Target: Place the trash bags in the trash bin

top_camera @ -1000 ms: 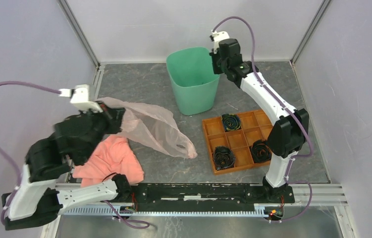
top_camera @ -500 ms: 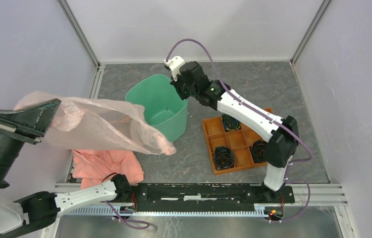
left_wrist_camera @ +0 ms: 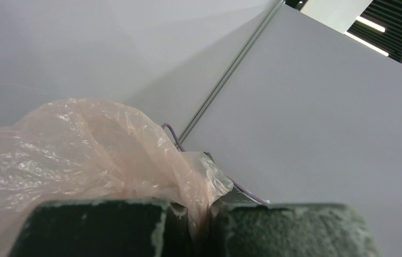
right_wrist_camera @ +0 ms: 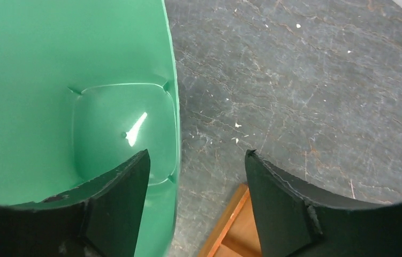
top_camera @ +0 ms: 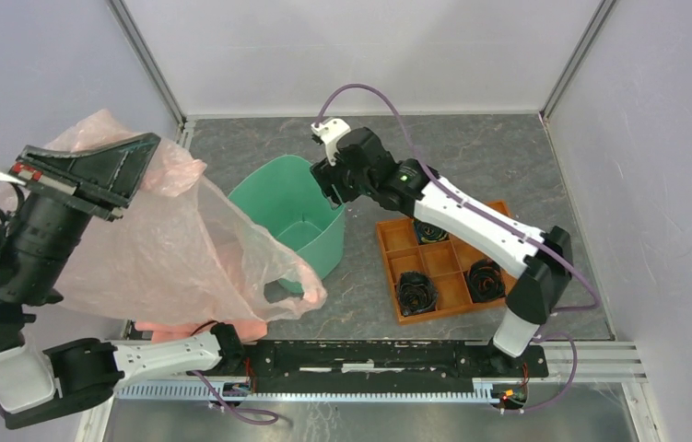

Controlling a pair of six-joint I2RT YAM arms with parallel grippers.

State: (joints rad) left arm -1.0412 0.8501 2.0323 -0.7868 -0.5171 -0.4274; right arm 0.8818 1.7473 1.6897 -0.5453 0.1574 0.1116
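Top view. The trash bag (top_camera: 167, 249) is held aloft at 9 o'clock of the scene, bunched at its top in the left end effector (top_camera: 144, 155). The film is seen hanging down and spreading toward 4 o'clock. Its lowest corner droops in front of the near left side of the trash bin (top_camera: 282, 195). The bag is not inside the bin.

Left wrist view. The left end effector (left_wrist_camera: 198, 227) is closed down to a narrow slit. A pinch of the bag (left_wrist_camera: 81, 155) is clamped between the two fingers (left_wrist_camera: 97, 227), and the rest billows above them against the grey wall.

The bin is located near the middle of the surface (top_camera: 508, 157). It stands upright.

The right end effector (top_camera: 328, 184) is positioned at the bin's rim, on its 2 o'clock side. In the right wrist view this end effector (right_wrist_camera: 197, 158) is spread wide. One finger (right_wrist_camera: 115, 198) is inside the bin (right_wrist_camera: 54, 64), the other is outside over the surface (right_wrist_camera: 295, 80), and the bin wall passes between them. Nothing is clamped. Whether the inner finger touches the wall cannot be told.

An orange tray (top_camera: 388, 241) is noted at 4 o'clock of the bin, near but not touching it. Dark coiled items (top_camera: 416, 291) are held in three of its compartments.

A salmon cloth (top_camera: 162, 329) is partly covered by the hanging bag at 7 o'clock, close to the arm bases.
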